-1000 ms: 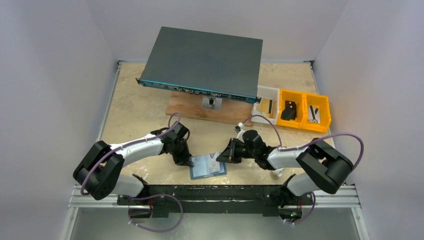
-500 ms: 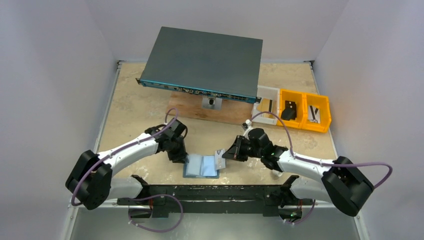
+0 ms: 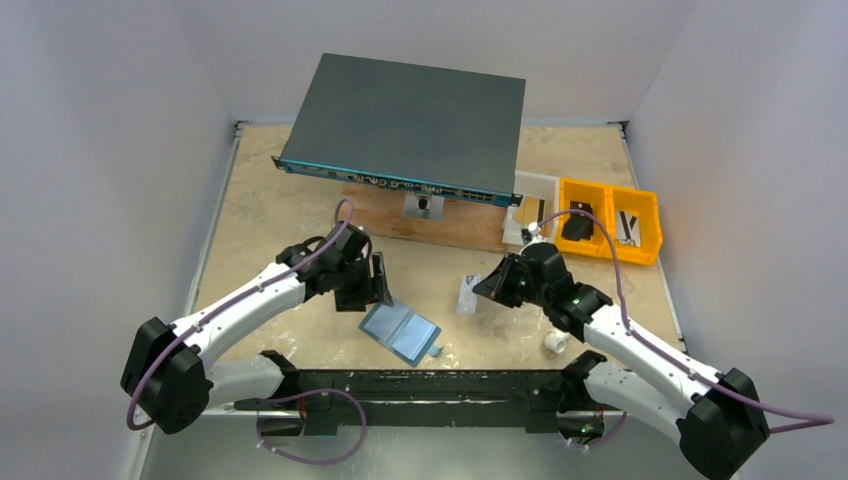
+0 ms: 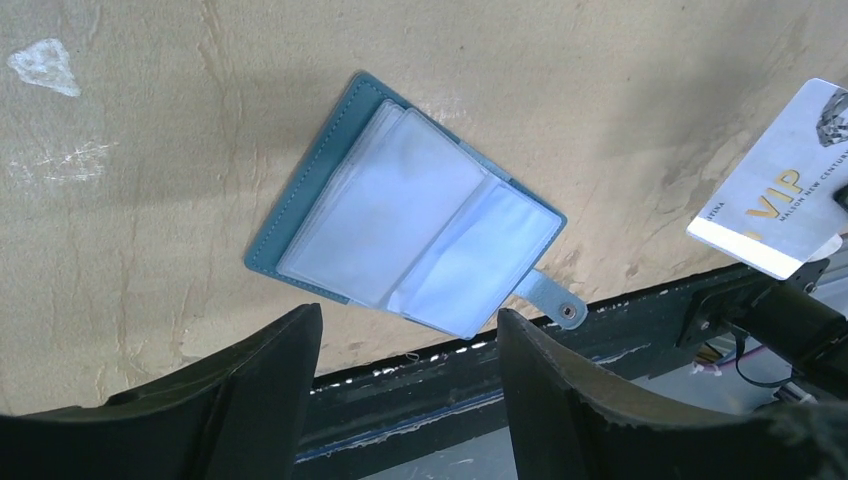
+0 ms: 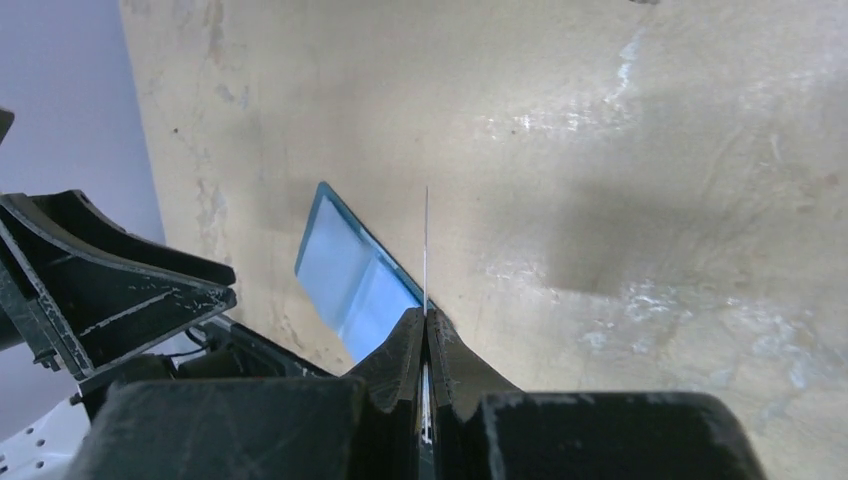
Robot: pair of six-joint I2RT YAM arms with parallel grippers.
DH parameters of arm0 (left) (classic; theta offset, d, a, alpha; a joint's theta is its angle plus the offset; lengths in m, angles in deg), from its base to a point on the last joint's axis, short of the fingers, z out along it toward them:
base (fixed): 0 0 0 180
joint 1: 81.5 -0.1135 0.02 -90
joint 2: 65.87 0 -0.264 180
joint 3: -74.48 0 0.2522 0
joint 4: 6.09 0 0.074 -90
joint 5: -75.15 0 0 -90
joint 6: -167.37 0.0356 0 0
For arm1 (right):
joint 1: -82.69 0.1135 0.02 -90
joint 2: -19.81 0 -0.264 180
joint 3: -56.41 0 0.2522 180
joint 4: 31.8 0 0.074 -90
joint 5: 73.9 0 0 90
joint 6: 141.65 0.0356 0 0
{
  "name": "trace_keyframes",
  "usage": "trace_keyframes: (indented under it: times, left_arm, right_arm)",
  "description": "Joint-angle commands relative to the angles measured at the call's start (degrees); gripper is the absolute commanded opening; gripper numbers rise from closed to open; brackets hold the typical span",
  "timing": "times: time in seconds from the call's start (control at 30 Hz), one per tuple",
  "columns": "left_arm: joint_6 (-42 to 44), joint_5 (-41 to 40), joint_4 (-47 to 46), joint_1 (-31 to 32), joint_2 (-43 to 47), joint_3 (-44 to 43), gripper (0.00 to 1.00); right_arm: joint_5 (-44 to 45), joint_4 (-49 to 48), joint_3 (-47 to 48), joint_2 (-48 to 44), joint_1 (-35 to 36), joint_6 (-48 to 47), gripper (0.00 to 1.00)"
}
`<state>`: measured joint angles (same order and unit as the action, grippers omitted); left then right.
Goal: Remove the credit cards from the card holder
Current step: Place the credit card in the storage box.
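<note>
While the holder (image 3: pixel 400 333) lies unfolded on the surface (image 3: pixel 280 215), the left tool (image 3: pixel 378 282) hangs open near it and the right tool (image 3: pixel 481 290), closed, pinches a card (image 3: pixel 467 297) off to its right.

Blue card holder (image 3: pixel 400 332) lies open; credit card (image 3: pixel 467 296) raised.

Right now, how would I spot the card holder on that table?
Find the big grey box at the table's far side, then come to the near edge. There, by the left end effector, the card holder lies open and flat. Its steel-blue cover, clear sleeves and snap tab set it apart from the pale card the right end effector pinches.
</note>
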<state>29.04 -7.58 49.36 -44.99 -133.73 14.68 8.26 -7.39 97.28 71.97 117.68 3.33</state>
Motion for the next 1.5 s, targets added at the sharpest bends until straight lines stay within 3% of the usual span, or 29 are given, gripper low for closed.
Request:
trace_keyframes:
  times: [0.0,0.13,0.27,0.6,1.0,1.27,1.47]
  left_arm:
    - [2.73,1.52,0.25,-0.12,1.0,-1.95,0.65]
    - [3.75,2.35,0.55,-0.11,1.78,-2.24,0.65]
    - [5.19,3.07,1.43,-0.06,2.12,-3.0,0.65]
    - [7.82,6.87,2.14,-0.09,1.12,-3.88,0.65]
    - [11.32,7.42,7.05,-0.06,1.12,-7.57,0.65]
    - [11.5,7.49,8.37,-0.12,1.21,-8.79,0.65]
    - [11.25,6.93,8.99,-0.11,1.15,-8.98,0.65]
  right_arm:
    - [6.73,10.8,4.98,-2.97,-1.47,-2.13,0.0]
    - [10.15,18.37,8.51,-4.21,-6.39,-4.76,0.0]
    - [11.33,23.33,12.55,-3.22,-16.48,-9.46,0.0]
    - [22.69,27.61,31.68,11.14,-38.27,-21.02,0.0]
    - [52.45,37.35,55.9,33.38,-41.02,-27.28,0.0]
    - [58.68,36.39,63.4,47.57,-41.33,-29.1,0.0]
    - [58.21,34.37,65.51,54.4,-43.51,-29.84,0.0]
